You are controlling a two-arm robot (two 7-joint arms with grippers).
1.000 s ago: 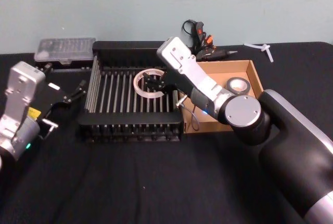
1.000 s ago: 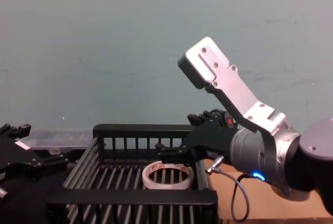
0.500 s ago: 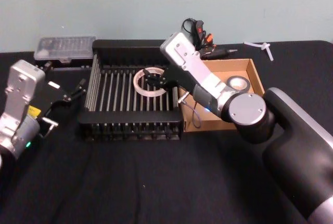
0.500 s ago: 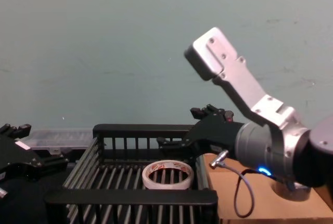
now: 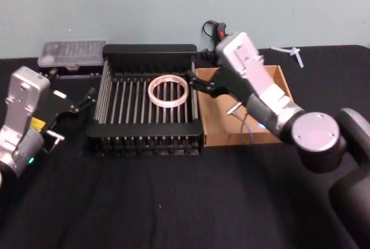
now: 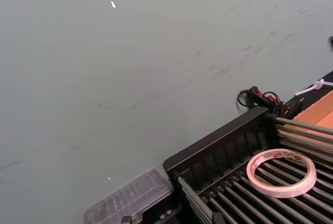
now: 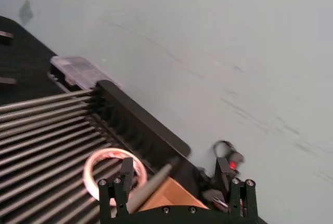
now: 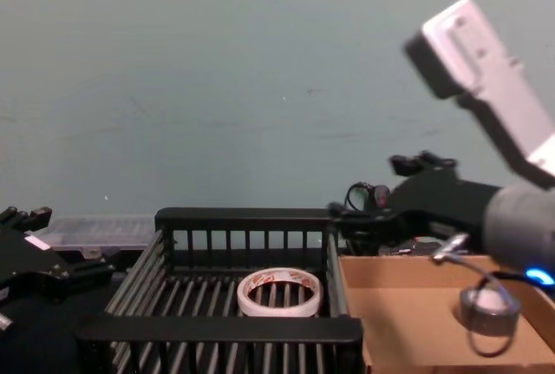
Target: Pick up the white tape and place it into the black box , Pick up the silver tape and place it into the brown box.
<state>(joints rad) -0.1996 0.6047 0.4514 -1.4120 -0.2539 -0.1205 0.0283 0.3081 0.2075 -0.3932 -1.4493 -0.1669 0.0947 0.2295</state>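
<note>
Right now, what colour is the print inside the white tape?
Reddish, on the white tape's pale inner core; clearest in the left wrist view.

Right pincer off white tape (rightward)

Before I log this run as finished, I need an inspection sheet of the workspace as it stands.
Surface: black table, bare in front of the boxes.
Job's things: white tape lies flat inside the black box; silver tape lies inside the brown box.
Clutter: clear plastic case behind the black box on the left; white plastic piece at back right.
Grippers: right gripper open, empty, above where the boxes meet; left gripper parked left of the black box.
Cables: black corded tool behind the boxes; thin cable hanging from the right arm.
Surroundings: plain pale green wall.
</note>
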